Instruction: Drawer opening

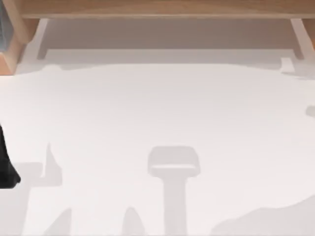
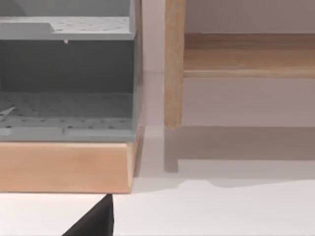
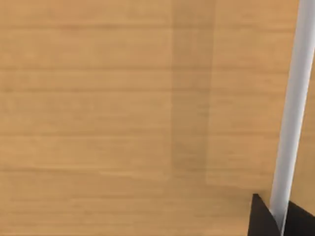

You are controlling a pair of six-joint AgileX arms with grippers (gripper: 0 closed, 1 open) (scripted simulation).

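a: item one, the surface (image 1: 162,113)?
b: white, broad, crossed by grey shadows. a wooden frame (image 1: 157,7) runs along its far edge, with pale legs coming down at each end.

a: item two, the drawer?
b: in the right wrist view, a wooden drawer front (image 3: 123,108) with level grain, very close to the camera. a pale grey bar handle (image 3: 291,108) stands upright across it near one side.

a: right hand?
b: right hand (image 3: 281,221), two dark fingertips (image 3: 261,219) set either side of the handle's lower end, pinching the bar between them, against the drawer front.

a: left hand?
b: left hand (image 2: 93,221), one dark tip showing low over the surface, just short of the wooden frame. i cannot tell if it is spread or pressed together. the left arm (image 1: 7,162) is a dark shape at the surface's left edge.

a: anything else by the frame?
b: a grey pegboard shelf unit (image 2: 66,78) on a wooden base (image 2: 64,167), beside a wooden post (image 2: 173,64) of the frame.
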